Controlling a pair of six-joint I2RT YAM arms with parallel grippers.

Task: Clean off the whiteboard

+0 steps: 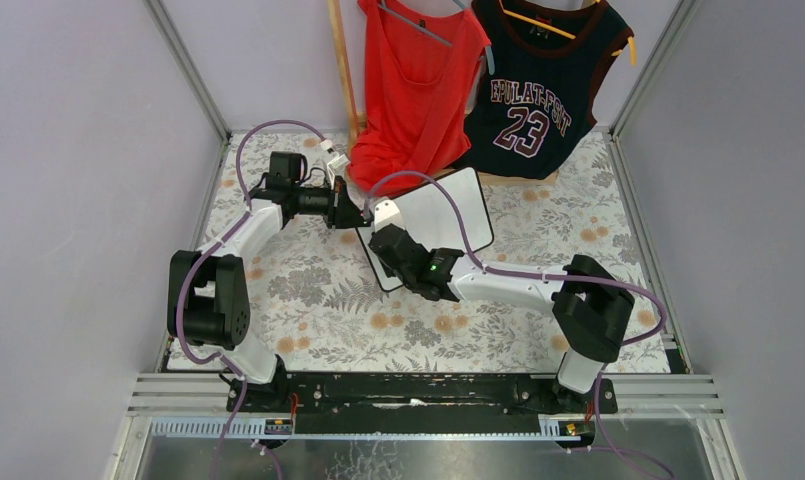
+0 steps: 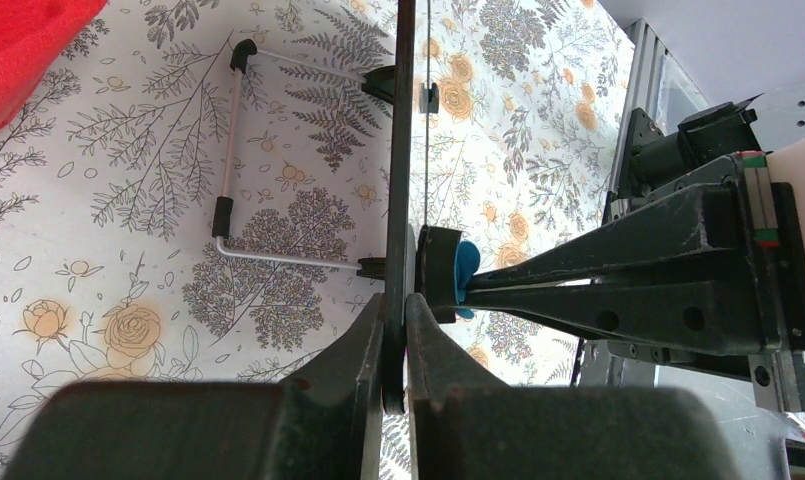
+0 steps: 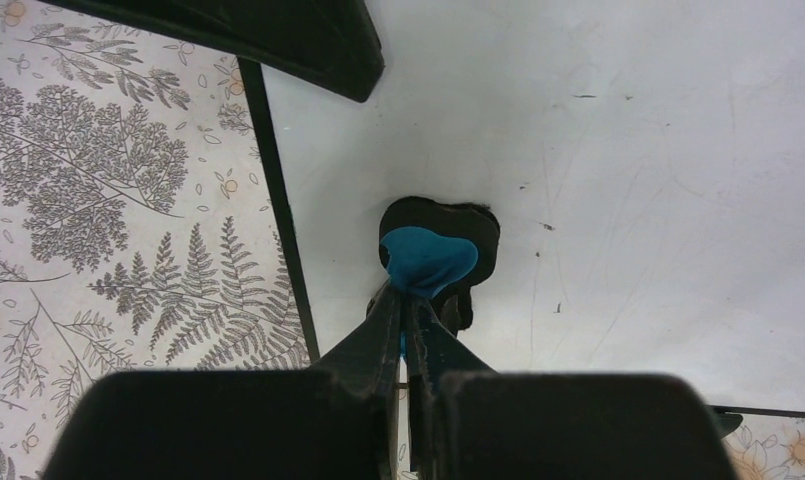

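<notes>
Right arm's fingers (image 3: 390, 325): closed on a small blue eraser block with a black felt pad (image 3: 430, 255). The pad is pressed flat against the whiteboard (image 1: 448, 205), a small rectangular white board with a thin black frame and rounded corners. Contact is near the board's frame edge, on the side towards the left arm.

Whiteboard position: about mid-depth on the grey floral-print worktop (image 1: 308, 300), propped at a tilt. A bent metal wire stand with black feet (image 2: 225, 170) sits behind it.

Face: the right wrist view shows no red writing, only faint scratches and specks. The part behind the eraser and arm is hidden. Judged: wiping is near its end, or in last passes.

Left arm's fingers (image 2: 378, 335): closed on the board's frame edge, one finger on each side. The board shows edge-on between them.

Handling, judged: a light, thin, stiff panel with a smooth, slippery face. On its wire stand it would likely tip or slide under the eraser's push unless braced. The best hold is the frame edge, clear of the area being wiped. Only felt should touch the face, as it marks easily.

Far end: a red sleeveless top (image 1: 413, 90) and a dark jersey numbered 23 (image 1: 538, 95) hang at the back. They are near the board's far edge; contact cannot be told.
</notes>
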